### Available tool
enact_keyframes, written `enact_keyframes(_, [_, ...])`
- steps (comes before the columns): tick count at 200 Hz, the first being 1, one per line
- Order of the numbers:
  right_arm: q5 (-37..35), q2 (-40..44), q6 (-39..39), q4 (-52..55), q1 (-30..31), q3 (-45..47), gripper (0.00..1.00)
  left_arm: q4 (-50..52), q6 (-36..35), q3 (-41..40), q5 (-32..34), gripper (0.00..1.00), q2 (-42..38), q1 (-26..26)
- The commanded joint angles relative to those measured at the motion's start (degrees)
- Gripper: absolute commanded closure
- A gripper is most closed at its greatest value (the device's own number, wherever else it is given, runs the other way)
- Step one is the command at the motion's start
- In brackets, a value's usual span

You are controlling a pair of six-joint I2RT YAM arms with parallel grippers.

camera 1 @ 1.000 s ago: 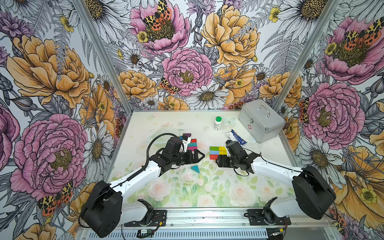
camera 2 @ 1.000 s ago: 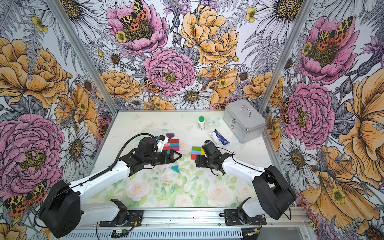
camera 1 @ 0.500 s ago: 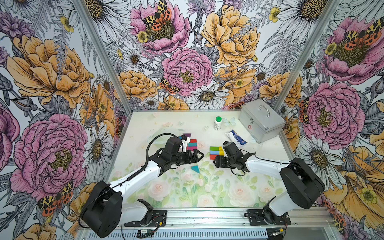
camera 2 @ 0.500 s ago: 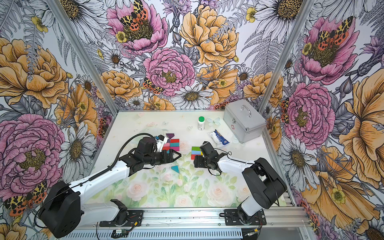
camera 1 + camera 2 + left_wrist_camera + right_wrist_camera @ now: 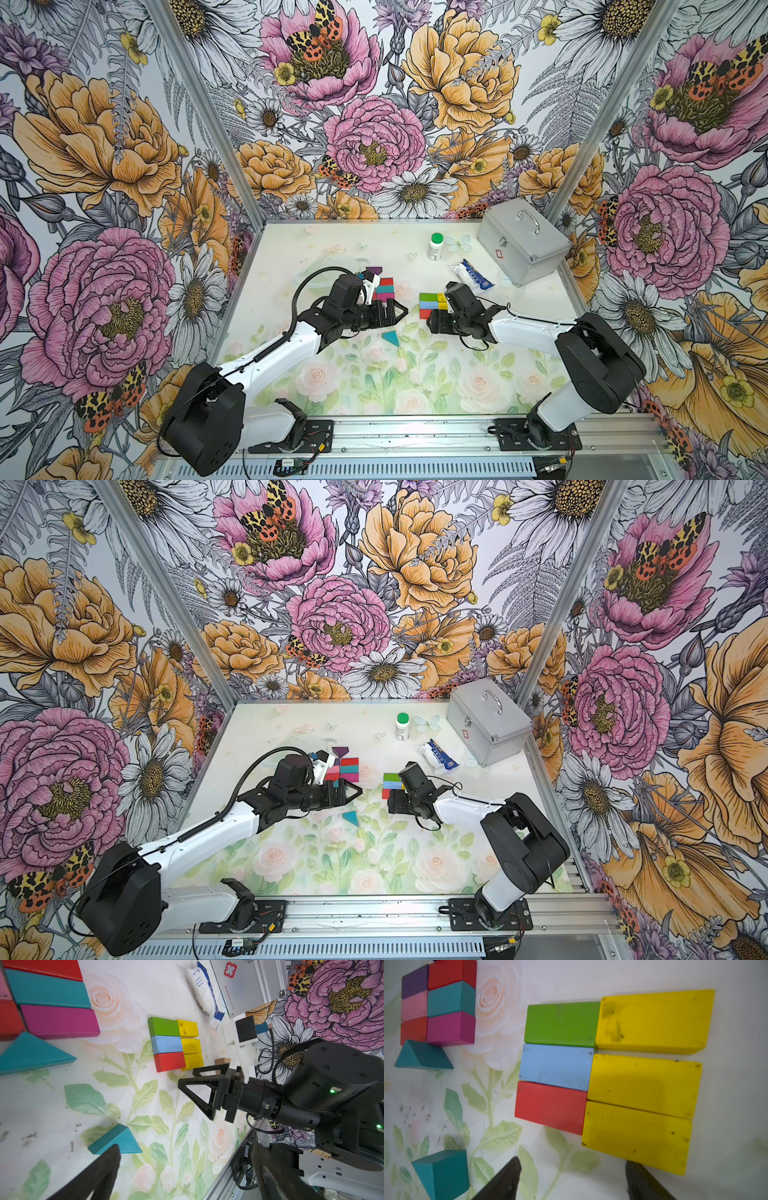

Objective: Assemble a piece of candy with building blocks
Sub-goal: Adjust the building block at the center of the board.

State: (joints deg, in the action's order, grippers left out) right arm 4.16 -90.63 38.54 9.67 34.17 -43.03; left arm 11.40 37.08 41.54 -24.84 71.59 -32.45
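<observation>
- Hovering low over the desk [image 5: 457, 374] with nothing held: my left fingers [image 5: 99, 1172] are spread wide, my right fingers [image 5: 506, 1180] parted and empty.
- Six-block slab [image 5: 562, 1023] of green, light blue, red and three yellows lies just beyond my right fingers; I take it for the candy's body.
- Loose teal triangle [image 5: 390, 337] lies apart, near-left of it.
- Next, I judge: pinch that triangle and set it against the slab's left end without nudging.

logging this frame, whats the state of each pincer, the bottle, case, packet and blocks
left pincer, open, empty
right pincer, open, empty
bottle, upright, cap on
metal case, shut
packet, lying flat
loose teal triangle, flat, touching nothing
six-block square, flat, packed together
other block cluster, flat, packed together
</observation>
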Motion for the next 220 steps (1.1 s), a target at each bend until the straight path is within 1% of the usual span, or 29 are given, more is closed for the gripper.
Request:
enact_keyframes(1, [-1.2, -1.3, 0.3, -0.9, 0.2, -1.6, 0.2, -0.1, -0.7, -0.6, 1.5, 0.01, -1.3, 0.5])
enact_keyframes(170, [-1.3, -1.8, -0.1, -1.2, -0.2, -1.8, 0.2, 0.0, -0.5, -0.7, 1.5, 0.01, -1.6, 0.4])
enact_keyframes(196, [-1.0, -0.7, -0.2, -1.1, -0.2, -1.8, 0.2, 0.9, -0.5, -0.7, 2.4, 0.01, -2.0, 0.5])
enact_keyframes(220, [-0.4, 2.6, -0.4, -0.4, -0.2, -1.3, 0.2, 3.2, -0.9, -0.7, 2.0, 0.01, -3.3, 0.4])
